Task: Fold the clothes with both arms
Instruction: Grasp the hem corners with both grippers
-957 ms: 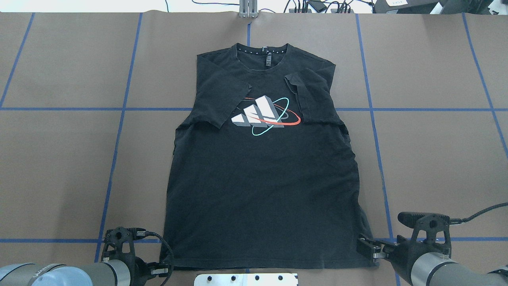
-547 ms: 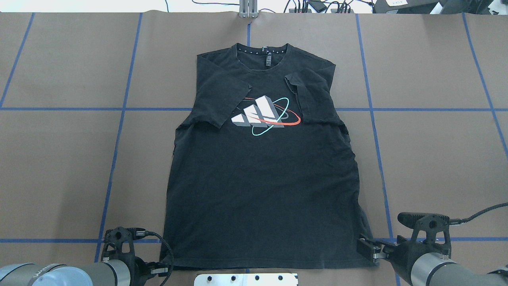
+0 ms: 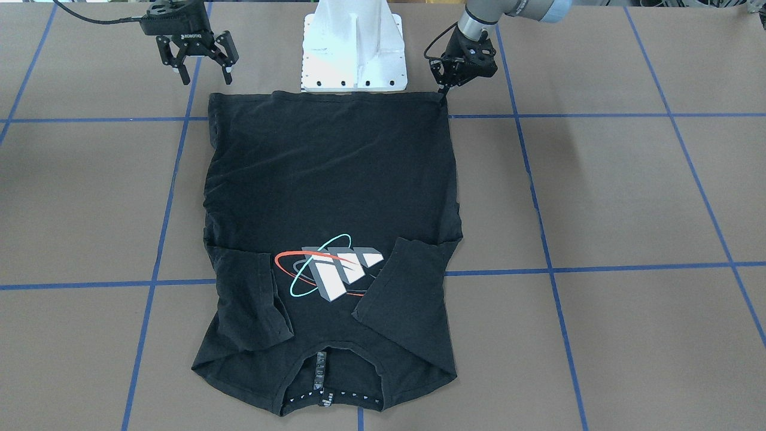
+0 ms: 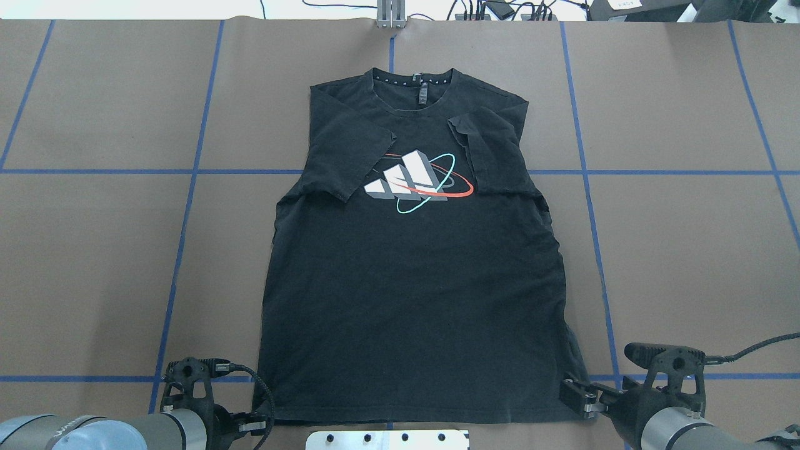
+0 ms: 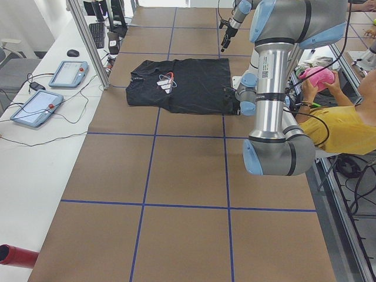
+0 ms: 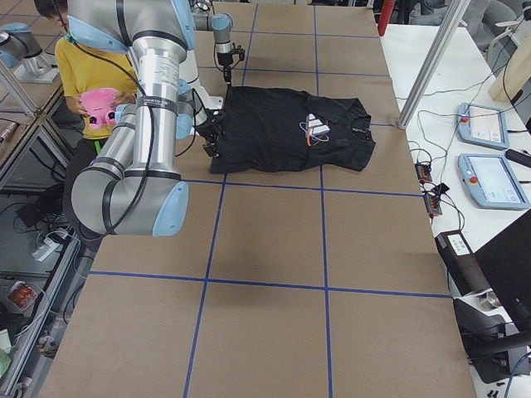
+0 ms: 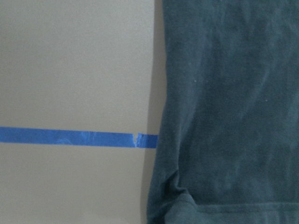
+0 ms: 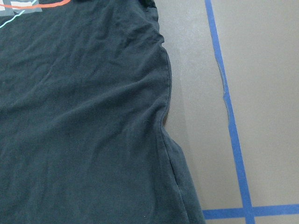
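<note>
Black T-shirt [image 4: 412,300] lies flat at the centre of the brown surface [image 4: 94,250], graphic side up. In the overhead view the collar is at 12 o'clock and the hem at 6. Both short sleeves are folded in over the chest. The 9 o'clock sleeve [image 4: 347,156] covers the edge of the block graphic [image 4: 415,181]; the 3 o'clock sleeve [image 4: 494,153] lies just beside it. Body has light wrinkles and both side edges are wavy.

Left tool [image 3: 444,91] sits at the hem's 7 o'clock corner (overhead), tip pointed down, touching or right at the cloth edge. Cannot tell whether its jaws are together or clamped on fabric. Left wrist view shows only the shirt's side edge, a small tuck in the corner of the hem, and blue tape [image 7: 74,137] running under the cloth.

Right tool [image 3: 203,72] is at the hem's 5 o'clock corner (overhead). Its fingers are clearly spread apart and hold nothing; it is raised off the surface just outside the corner. Right wrist view looks along the shirt's side edge, with a blue tape line beside it.

White base mount [image 3: 354,48] sits at the hem's middle, between the tools. A seated person holds something pink [image 5: 317,76] behind the robot.
</note>
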